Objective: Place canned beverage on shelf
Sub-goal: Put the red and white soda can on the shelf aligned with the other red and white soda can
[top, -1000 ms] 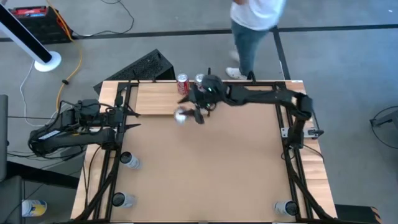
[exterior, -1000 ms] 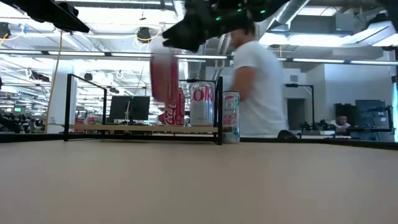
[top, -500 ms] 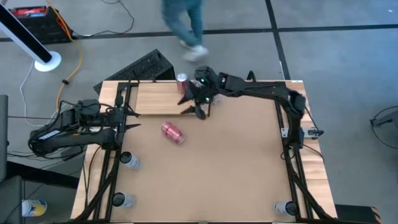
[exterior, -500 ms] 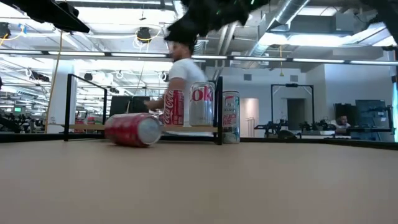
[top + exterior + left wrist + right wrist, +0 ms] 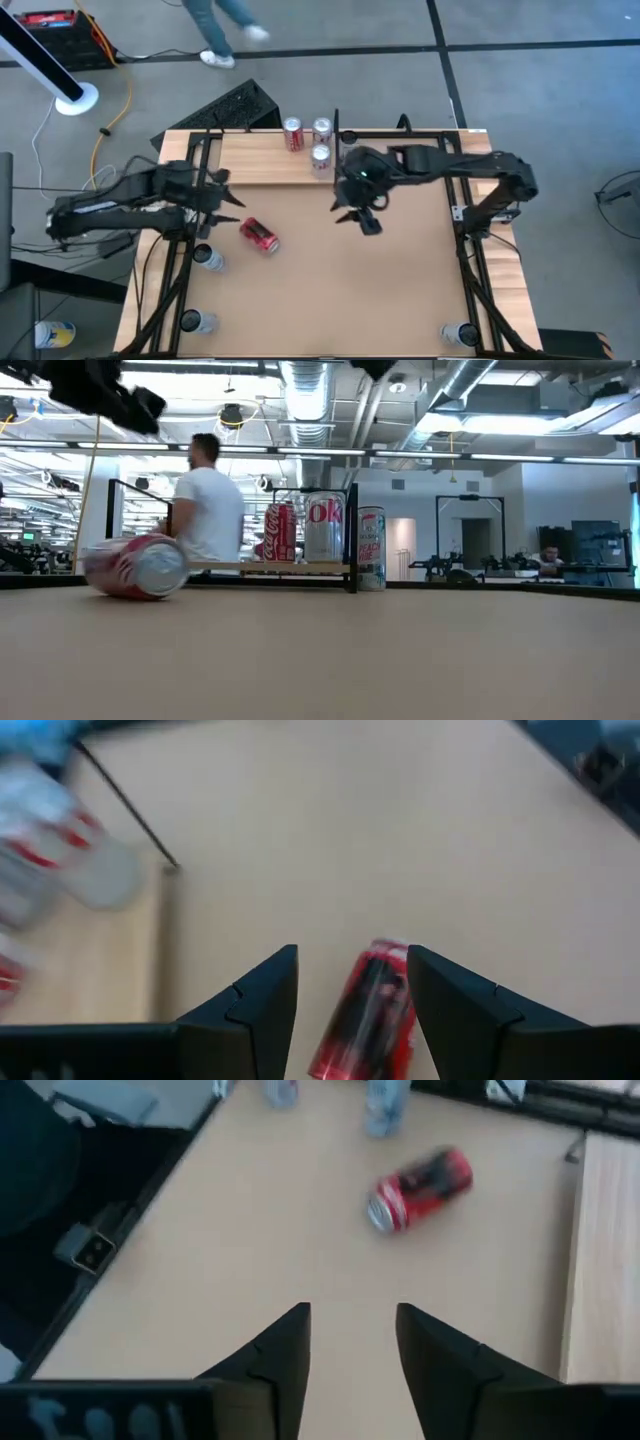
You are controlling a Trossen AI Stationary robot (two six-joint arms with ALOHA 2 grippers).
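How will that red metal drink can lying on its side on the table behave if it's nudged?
The red metal drink can lies on its side on bare tabletop, so it will probably roll. Its smooth round wall may slip unless gripped squarely.

a red can [image 5: 259,236] with black and white markings lies left of centre; pale grained wood shelf [image 5: 255,158] at upper centre carries one red can [image 5: 293,134] and two silver cans [image 5: 321,129].

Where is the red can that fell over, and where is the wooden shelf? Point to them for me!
red can [image 5: 259,235], high view, middle of its side as it lies on the table.
shelf [image 5: 250,158], high view, bare pale wood left of the standing cans.
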